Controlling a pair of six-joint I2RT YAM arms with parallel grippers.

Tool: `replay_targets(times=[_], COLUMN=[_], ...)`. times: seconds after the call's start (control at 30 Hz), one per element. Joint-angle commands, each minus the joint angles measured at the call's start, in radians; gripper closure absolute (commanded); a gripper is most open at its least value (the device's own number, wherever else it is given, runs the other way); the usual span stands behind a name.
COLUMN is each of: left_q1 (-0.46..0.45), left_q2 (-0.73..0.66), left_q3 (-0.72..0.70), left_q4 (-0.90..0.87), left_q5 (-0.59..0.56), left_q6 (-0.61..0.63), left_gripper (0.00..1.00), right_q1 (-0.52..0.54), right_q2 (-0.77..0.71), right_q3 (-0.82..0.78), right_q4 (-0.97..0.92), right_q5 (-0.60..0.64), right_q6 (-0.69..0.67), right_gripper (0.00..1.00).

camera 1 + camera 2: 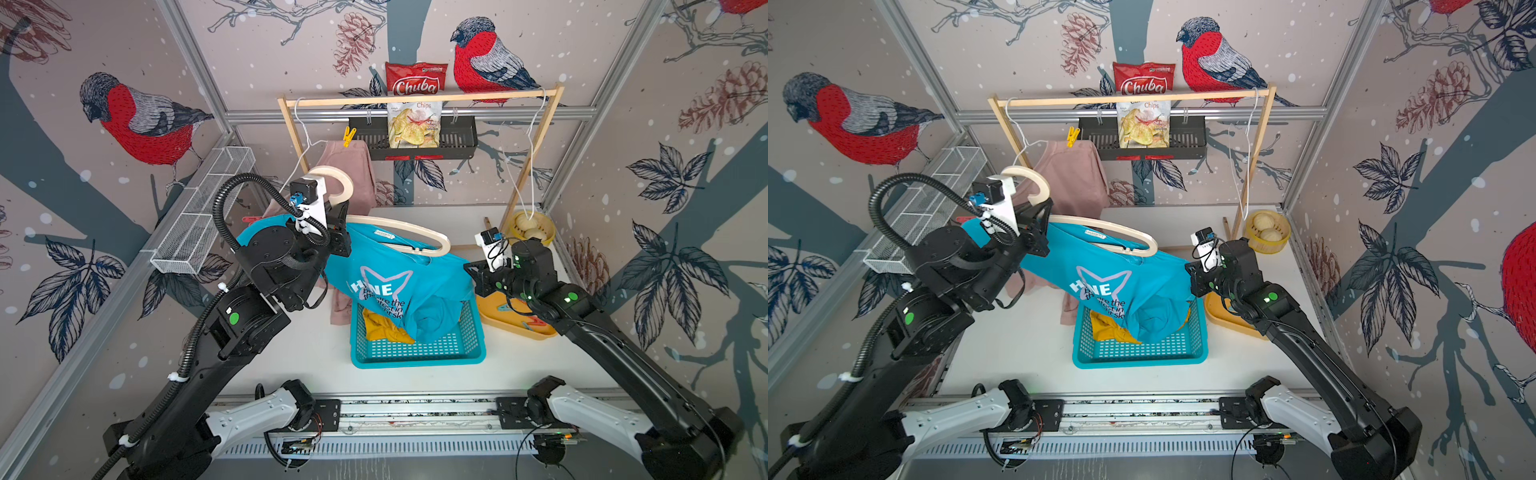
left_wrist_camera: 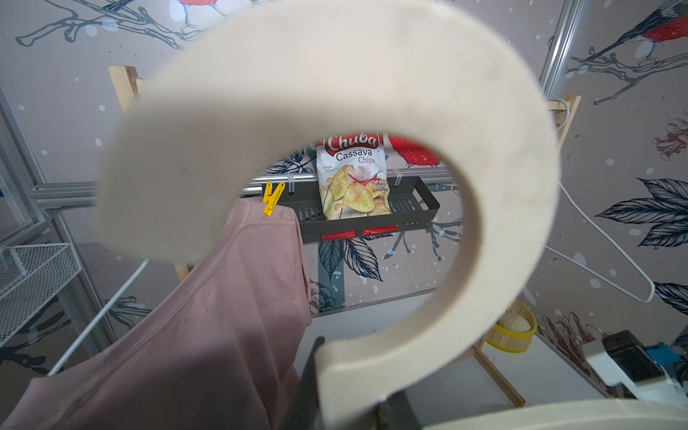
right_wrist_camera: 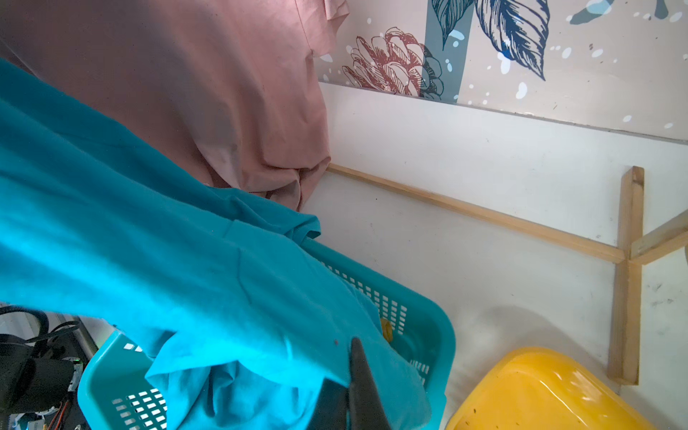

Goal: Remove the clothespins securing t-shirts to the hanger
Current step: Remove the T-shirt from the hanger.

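My left gripper (image 1: 340, 214) is shut on the neck of a cream wooden hanger (image 1: 409, 235), whose hook (image 2: 484, 149) fills the left wrist view. A teal t-shirt (image 1: 399, 286) hangs off that hanger into a teal basket (image 1: 415, 353), where a yellow t-shirt (image 1: 384, 328) lies. My right gripper (image 3: 350, 372) is shut on the teal shirt's edge (image 3: 260, 298) above the basket. Behind, a pink t-shirt (image 1: 353, 174) hangs on a white wire hanger (image 1: 305, 137), with a yellow clothespin (image 1: 349, 136) at its shoulder. A red clothespin (image 1: 251, 219) pokes out beside the teal shirt's far-left end.
The wooden rack (image 1: 415, 99) crosses the back, with an empty wire hanger (image 1: 528, 166) at its right end. A black shelf (image 1: 457, 141) behind it holds a chips bag (image 1: 415, 120). A yellow tray (image 1: 494, 309) lies under my right arm. A steamer basket (image 1: 534, 230) stands back right.
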Motion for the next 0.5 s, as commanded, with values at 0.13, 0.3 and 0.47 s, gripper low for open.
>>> replay_targets(times=[0.13,0.3,0.47], left_q1=[-0.029,-0.107,-0.230], left_q2=[0.066,0.104,0.158], left_q3=[0.053,0.048,0.046], left_q4=[0.029,0.066,0.104], left_q5=[0.068,0.047,-0.014], left_q6=[-0.020,0.028,0.144], left_gripper=[1.00,1.00,1.00], right_q1=[-0.019,-0.026,-0.027], right_q2=[-0.051,-0.134,-0.149], right_q3=[0.092,0.191,0.322], right_q4=[-0.041,-0.064,-0.121], right_q5=[0.114,0.180,0.069], right_q6=[0.002,-0.006,-0.015], right_gripper=[0.20,0.12,0.09])
